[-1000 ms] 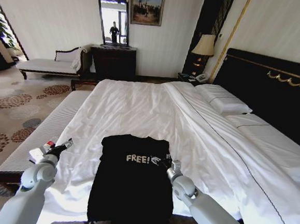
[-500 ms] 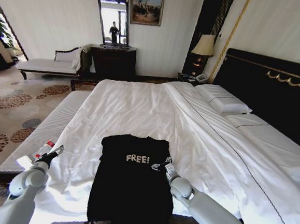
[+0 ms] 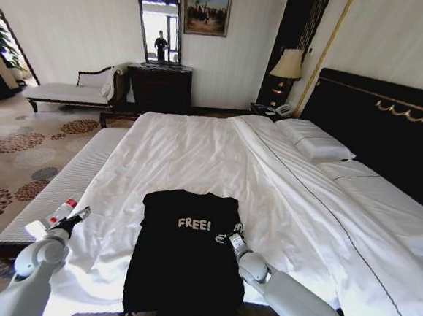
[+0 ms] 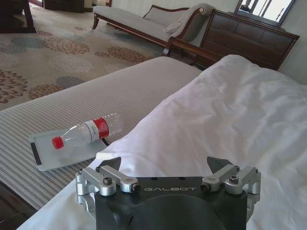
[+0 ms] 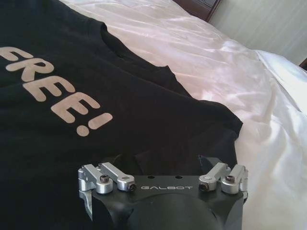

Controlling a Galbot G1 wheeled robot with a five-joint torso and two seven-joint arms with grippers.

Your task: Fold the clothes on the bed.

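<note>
Our right gripper [image 3: 229,238] open, low over T-shirt [image 3: 186,251] right edge; left gripper [image 3: 77,215] open, off shirt's left. We should pinch full hem thickness.

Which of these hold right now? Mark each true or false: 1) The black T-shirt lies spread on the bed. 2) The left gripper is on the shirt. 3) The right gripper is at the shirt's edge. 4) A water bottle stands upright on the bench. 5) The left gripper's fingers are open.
1) True: the black T-shirt lies flat on the bed, lettering up.
2) False: the left gripper is off to the shirt's side, over the white duvet's edge, apart from the shirt.
3) True: the right gripper sits at the shirt's edge, near the sleeve.
4) False: the water bottle lies on its side on a tray on the bench.
5) True: its fingers stand wide apart.
</note>
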